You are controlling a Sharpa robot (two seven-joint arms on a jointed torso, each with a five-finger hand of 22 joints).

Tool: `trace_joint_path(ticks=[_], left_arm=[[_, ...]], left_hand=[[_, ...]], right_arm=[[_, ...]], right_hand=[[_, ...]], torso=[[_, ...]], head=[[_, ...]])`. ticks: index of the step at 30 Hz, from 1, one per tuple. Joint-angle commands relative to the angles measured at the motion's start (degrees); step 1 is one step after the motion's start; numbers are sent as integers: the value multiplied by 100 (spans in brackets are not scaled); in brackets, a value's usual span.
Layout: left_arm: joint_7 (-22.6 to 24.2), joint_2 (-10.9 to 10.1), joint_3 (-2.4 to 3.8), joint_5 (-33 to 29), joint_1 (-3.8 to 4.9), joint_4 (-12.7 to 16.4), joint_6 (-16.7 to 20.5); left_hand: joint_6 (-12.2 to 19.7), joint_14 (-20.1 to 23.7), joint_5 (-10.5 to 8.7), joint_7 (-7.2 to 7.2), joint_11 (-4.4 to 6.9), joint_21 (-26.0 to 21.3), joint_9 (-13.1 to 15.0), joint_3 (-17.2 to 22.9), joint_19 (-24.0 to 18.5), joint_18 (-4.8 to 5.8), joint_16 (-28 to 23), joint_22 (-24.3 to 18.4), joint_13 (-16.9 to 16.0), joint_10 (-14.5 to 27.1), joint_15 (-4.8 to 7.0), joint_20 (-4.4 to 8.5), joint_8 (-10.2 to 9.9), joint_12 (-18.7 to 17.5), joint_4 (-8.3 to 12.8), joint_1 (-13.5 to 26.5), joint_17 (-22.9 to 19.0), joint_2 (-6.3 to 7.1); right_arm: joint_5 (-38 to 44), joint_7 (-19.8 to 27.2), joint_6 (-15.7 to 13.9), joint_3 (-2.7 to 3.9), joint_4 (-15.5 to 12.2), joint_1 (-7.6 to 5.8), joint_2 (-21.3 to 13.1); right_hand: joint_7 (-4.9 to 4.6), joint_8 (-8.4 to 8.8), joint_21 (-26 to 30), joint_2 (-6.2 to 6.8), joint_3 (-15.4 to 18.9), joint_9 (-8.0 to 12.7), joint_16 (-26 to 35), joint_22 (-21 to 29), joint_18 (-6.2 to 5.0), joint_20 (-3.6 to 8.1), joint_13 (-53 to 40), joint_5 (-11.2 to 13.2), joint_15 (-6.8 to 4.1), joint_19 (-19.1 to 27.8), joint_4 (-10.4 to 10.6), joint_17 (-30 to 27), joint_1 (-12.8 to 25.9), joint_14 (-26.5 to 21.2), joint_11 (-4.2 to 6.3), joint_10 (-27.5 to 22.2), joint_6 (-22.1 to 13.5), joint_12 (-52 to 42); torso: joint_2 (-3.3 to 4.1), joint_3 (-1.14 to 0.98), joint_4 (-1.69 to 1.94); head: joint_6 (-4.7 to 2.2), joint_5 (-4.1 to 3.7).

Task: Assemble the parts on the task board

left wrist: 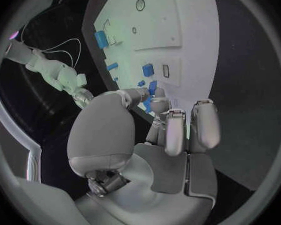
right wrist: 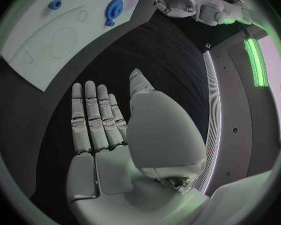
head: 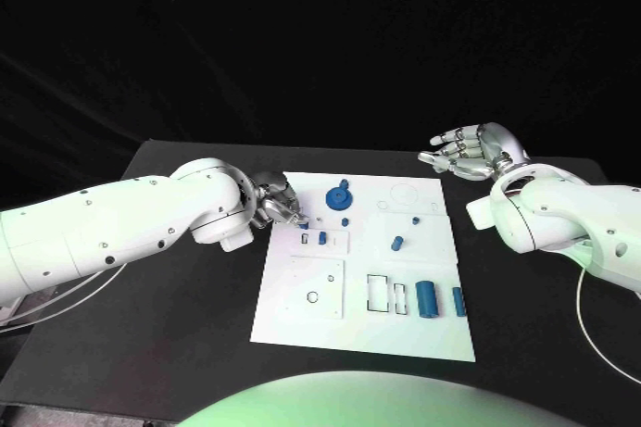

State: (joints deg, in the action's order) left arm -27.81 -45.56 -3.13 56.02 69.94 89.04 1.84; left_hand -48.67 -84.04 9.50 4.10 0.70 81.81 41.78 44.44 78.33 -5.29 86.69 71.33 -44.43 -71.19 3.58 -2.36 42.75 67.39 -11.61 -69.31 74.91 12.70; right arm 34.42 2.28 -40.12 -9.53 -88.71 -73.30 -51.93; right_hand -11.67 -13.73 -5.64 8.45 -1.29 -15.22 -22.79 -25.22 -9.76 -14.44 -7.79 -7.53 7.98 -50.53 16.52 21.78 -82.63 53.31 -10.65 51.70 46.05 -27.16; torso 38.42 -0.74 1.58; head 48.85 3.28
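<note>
The white task board lies in the middle of the black table. On it are a blue toothed disc, a blue peg, a blue cylinder and a blue bar. My left hand hangs over the board's far left edge with its fingers curled. In the left wrist view the thumb and a finger pinch a small blue part. My right hand is raised beyond the board's far right corner, palm down, fingers half open and holding nothing.
Outlined recesses mark the board's near half, beside a small ring outline. Another small blue piece stands just past my left fingertips. Bare black table surrounds the board on both sides.
</note>
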Motion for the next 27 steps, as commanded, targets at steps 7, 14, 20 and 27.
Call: trace_joint_path(ticks=[7,14,20,27], left_arm=[[16,54,-22,616,-61,35,2],[-10,72,-37,668,-90,25,-92],[-23,87,-51,675,-108,12,-183],[-34,109,-69,675,-114,-26,-308]], left_hand=[[-102,-405,72,-44,11,28,2,1018,55,117,29,23,-21,-60,56,3,0,25,1004,59,783,38],[-115,-405,114,-46,14,35,1,1020,64,120,28,37,-49,-79,59,6,-2,38,1013,66,781,50],[-115,-405,114,-46,14,35,1,1020,64,120,28,37,-49,-79,59,6,-2,38,1013,66,781,50],[-119,-405,129,-47,16,35,0,1020,65,120,28,38,-49,-83,59,7,-2,38,1018,68,780,56]], right_arm=[[27,61,74,1,-2,6,-2],[27,63,74,1,-2,6,-2],[27,64,74,1,-3,6,-3],[27,64,76,1,-4,6,-3]], right_hand=[[-273,-28,28,-19,28,5,35,5,-63,-16,4,11,13,18,-7,-5,49,-40,-2,-54,-47,-15],[-273,-28,28,-19,28,5,35,5,-63,-16,4,11,13,18,-7,-5,49,-40,-2,-54,-47,-15],[-273,-28,28,-19,28,5,35,5,-63,-16,4,11,13,18,-7,-5,49,-40,-2,-54,-47,-15],[-273,-28,28,-19,28,5,35,5,-63,-16,4,11,13,18,-7,-5,49,-40,-2,-54,-47,-15]], torso=[[3,-10,-5],[2,-9,-7],[3,-8,-6],[3,-4,-3]], head=[[32,0],[40,4],[44,1],[53,-1]])
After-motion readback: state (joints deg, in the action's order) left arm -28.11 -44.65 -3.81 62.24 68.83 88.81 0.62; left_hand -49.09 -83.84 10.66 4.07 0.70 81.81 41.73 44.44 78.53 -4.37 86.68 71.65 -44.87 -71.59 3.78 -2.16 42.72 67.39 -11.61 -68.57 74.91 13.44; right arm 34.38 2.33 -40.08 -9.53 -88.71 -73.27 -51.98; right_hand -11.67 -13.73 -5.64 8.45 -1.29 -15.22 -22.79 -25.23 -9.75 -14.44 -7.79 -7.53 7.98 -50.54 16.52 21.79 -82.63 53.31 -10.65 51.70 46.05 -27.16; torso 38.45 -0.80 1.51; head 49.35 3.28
